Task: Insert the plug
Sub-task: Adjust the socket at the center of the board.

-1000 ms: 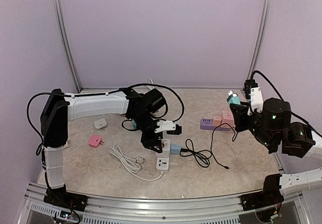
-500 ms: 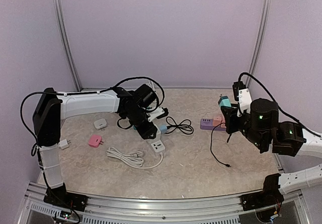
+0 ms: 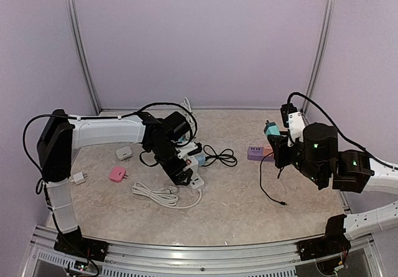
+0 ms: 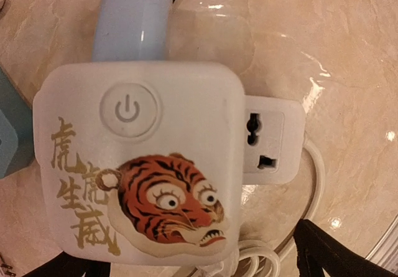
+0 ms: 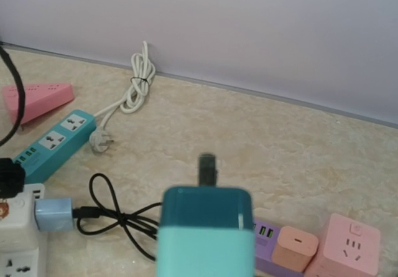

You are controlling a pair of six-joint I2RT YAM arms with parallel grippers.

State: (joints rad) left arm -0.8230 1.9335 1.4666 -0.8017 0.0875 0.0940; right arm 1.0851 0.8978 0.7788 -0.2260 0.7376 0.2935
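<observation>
A teal plug with a dark prong pointing forward fills the right wrist view. My right gripper is shut on the teal plug, holding it in the air above the purple power strip. My left gripper hangs open straight over a white socket cube with a tiger sticker, its dark fingers standing apart from the cube's sides. A light blue adapter sits in the cube's far side. A white socket block lies just beside it.
A teal power strip, a pink strip and a coiled white cord lie at the back. Pink adapters sit on the purple strip. A white cable, pink adapter, white adapter and black cables lie around the left arm.
My left gripper has drawn the socket cube and blue adapter back to the left, and its jaws have spread open. My right arm has carried the teal plug leftward.
</observation>
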